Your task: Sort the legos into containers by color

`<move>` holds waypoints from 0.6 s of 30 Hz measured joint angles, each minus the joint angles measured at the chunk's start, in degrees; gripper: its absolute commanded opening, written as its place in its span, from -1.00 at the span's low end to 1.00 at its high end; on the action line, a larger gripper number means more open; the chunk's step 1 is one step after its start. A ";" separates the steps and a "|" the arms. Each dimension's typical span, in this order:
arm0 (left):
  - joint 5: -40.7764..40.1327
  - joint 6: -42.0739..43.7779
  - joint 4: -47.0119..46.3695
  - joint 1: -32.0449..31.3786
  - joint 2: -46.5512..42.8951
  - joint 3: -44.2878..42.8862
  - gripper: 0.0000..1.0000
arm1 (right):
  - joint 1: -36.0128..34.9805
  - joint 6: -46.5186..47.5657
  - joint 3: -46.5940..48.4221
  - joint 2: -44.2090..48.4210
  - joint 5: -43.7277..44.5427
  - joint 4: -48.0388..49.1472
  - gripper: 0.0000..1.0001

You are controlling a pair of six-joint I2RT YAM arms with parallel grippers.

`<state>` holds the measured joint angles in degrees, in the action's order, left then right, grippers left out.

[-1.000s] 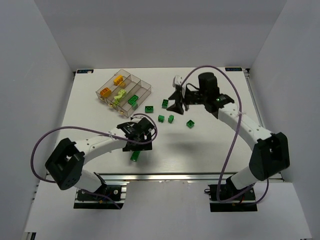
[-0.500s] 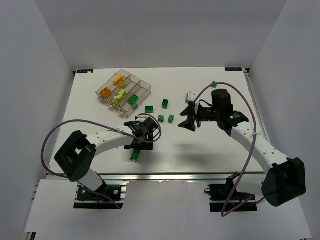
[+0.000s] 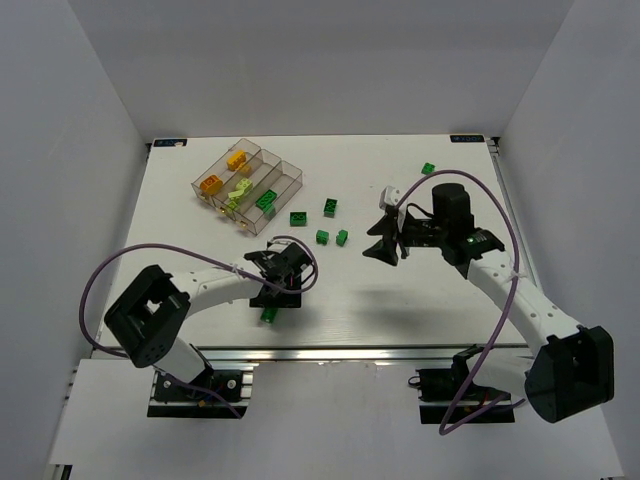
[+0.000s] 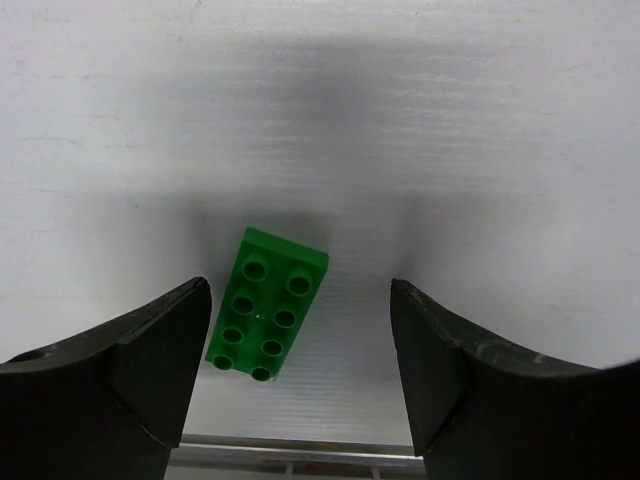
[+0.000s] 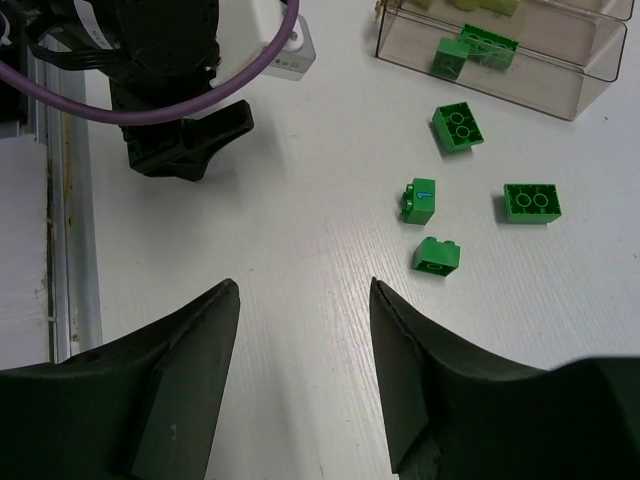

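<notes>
A dark green eight-stud lego (image 4: pixel 267 318) lies flat on the table between my left gripper's (image 4: pixel 300 300) open fingers, nearer the left finger (image 4: pixel 160 350) and touching neither. From above, this brick (image 3: pixel 268 314) pokes out just below the left gripper (image 3: pixel 273 290). My right gripper (image 3: pixel 385 246) hovers open and empty over a green brick right of centre (image 5: pixel 302 290). Several small green legos (image 3: pixel 322 237) lie between it and the clear three-compartment containers (image 3: pixel 291 176), which hold orange (image 3: pixel 211 184), lime (image 3: pixel 238 190) and green (image 3: pixel 266 198) bricks.
One green brick (image 3: pixel 428 168) sits alone at the back right. The table's near metal rail (image 4: pixel 300 450) runs just beyond the left fingers. The left arm (image 5: pixel 170 80) fills the upper left of the right wrist view. White walls enclose three sides.
My left gripper has come nearer over the green brick and its jaws have narrowed a little. My right gripper has swung right.
</notes>
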<state>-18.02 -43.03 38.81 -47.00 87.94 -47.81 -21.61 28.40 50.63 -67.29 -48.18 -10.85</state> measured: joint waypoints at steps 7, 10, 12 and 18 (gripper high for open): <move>1.42 -1.53 -2.49 0.00 -1.44 2.05 0.45 | 0.50 -0.42 -0.87 1.57 -0.35 -0.04 0.19; 1.92 -2.05 -4.13 0.02 -2.47 3.43 0.34 | 0.59 -0.57 -0.87 1.99 -0.44 -0.15 0.19; 2.01 -2.38 -5.09 0.04 -3.52 4.61 0.28 | 0.68 -0.61 -0.92 2.40 -0.48 -0.22 0.18; 2.93 -3.96 -8.94 0.33 -6.99 8.17 0.05 | 1.25 -0.94 -0.94 3.19 -0.98 -0.24 0.18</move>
<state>-15.09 -46.98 29.87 -46.68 80.95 -39.64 -20.36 27.46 49.69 -64.10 -49.17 -11.09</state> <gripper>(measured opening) 0.566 0.590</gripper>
